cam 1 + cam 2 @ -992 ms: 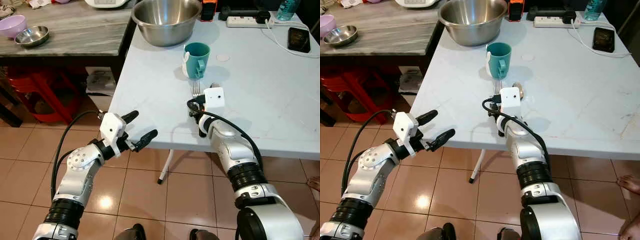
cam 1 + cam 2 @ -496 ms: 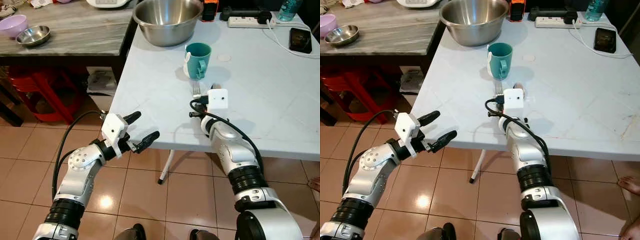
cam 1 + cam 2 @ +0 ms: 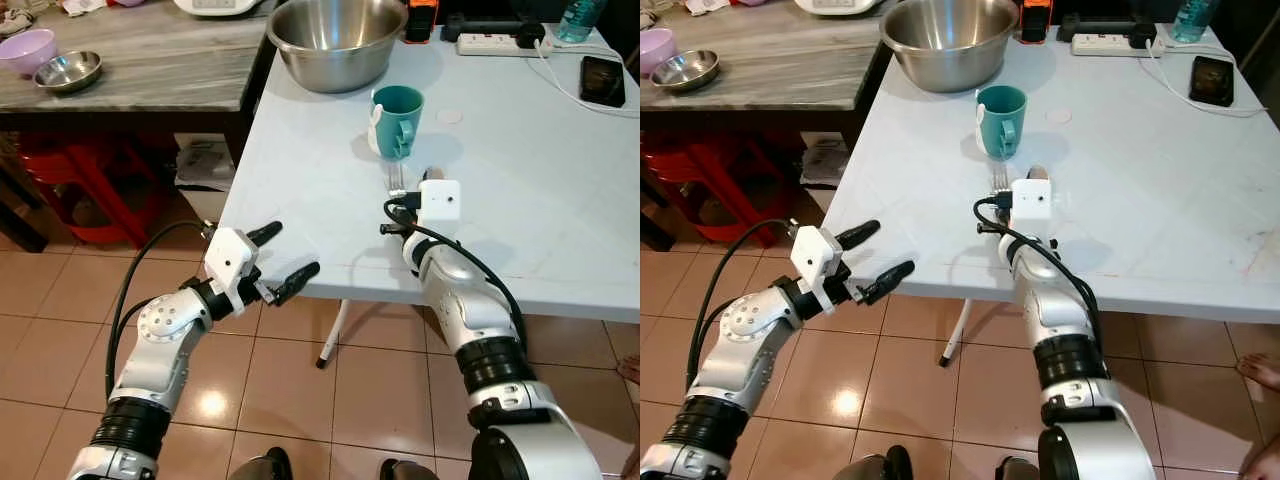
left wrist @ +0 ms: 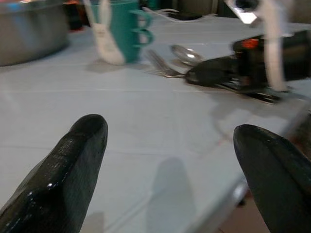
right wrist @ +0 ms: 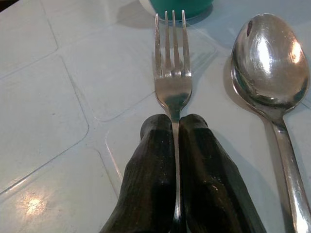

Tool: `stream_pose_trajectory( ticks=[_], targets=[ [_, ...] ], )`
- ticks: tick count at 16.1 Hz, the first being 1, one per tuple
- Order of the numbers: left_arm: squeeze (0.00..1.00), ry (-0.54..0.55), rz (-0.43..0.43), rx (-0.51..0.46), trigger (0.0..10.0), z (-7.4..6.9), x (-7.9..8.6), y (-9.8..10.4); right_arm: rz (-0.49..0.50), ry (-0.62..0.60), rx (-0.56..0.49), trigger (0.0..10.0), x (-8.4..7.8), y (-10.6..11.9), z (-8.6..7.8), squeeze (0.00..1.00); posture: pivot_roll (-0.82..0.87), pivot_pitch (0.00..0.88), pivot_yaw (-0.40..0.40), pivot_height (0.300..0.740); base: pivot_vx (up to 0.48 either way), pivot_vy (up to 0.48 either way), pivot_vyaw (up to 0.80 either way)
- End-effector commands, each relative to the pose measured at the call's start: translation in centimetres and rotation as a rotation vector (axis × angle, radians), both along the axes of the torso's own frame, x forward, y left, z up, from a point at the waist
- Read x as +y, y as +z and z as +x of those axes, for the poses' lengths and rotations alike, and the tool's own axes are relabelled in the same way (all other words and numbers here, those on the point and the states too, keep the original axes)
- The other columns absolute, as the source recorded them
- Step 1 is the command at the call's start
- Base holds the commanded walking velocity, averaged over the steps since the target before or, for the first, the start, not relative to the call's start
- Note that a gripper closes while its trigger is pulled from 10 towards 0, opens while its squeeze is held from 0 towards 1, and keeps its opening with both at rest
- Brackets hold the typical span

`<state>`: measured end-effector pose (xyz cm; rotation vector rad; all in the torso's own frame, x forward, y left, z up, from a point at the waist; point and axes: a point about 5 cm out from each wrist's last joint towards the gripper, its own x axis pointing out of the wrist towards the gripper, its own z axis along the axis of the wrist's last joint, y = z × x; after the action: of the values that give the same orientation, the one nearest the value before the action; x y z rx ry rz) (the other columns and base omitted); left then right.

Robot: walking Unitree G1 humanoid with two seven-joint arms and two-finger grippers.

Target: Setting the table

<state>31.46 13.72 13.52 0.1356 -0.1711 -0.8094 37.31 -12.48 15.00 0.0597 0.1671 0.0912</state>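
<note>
White table (image 3: 560, 220) carries, far to near: steel mixing bowl (image 3: 335, 40), teal mug (image 3: 396, 120), then fork (image 5: 172, 82) and spoon (image 5: 270, 63) lying side by side just near of the mug, spoon on the right.

Right gripper (image 5: 176, 124): both fingers pinched tight onto the fork handle, tines pointing far toward the mug. Fork appears low, at or on the tabletop; contact cannot be confirmed.

Left gripper (image 3: 282, 262): fingers spread wide, nothing held, hovering over the near left table corner.

Risks, judged:
- Pushing the fork farther could strike the mug base.
- Swinging right could knock the spoon out of line.
- Thin handle in a narrow pinch may twist or slip on release.
</note>
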Motion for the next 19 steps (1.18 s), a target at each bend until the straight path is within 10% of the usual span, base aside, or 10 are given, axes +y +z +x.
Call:
stream_pose_trajectory(
  ticks=[1, 4, 6, 7, 15, 19],
  targets=[
    [0.0, 0.083, -0.015, -0.015, 10.0, 0.6, 0.6, 0.2, 0.025, -0.024, 0.078, 0.0, -0.3, -1.9, -0.8, 0.0, -0.12, 0.167, 0.098, 0.74, 0.0, 0.0, 0.0],
    [0.0, 0.282, -0.114, -0.041, 10.0, 1.5, 1.6, 0.9, 0.041, -0.006, -0.011, 0.0, -0.1, -0.6, -1.5, 0.0, -0.11, 0.146, 0.088, 0.74, 0.0, 0.0, 0.0],
    [0.0, 0.355, -0.147, -0.035, 10.0, 1.5, 2.3, 0.9, -0.001, 0.008, -0.073, 8.3, 0.0, 0.3, -2.2, 0.0, -0.11, 0.135, 0.081, 0.74, 0.0, 0.0, 0.0],
    [0.0, 0.439, -0.166, -0.026, 10.0, 1.6, 3.1, 0.7, -0.002, 0.011, -0.11, 10.0, 0.0, 0.7, -2.6, 0.0, -0.11, 0.133, 0.08, 0.74, 0.0, 0.0, 0.0],
    [0.0, 0.899, -0.144, -0.078, 10.0, 0.7, 6.4, 0.5, 0.014, -0.117, -0.242, 10.0, -1.0, 1.8, -5.8, 0.0, -0.12, 0.109, 0.083, 0.74, 0.0, 0.0, 0.0],
    [0.0, 0.865, -0.149, -0.043, 10.0, -0.1, 4.6, -0.5, 0.004, -0.019, -0.342, 10.0, -1.1, 2.7, -6.3, 0.0, -0.13, 0.109, 0.087, 0.74, 0.0, 0.0, 0.0]
  ],
)
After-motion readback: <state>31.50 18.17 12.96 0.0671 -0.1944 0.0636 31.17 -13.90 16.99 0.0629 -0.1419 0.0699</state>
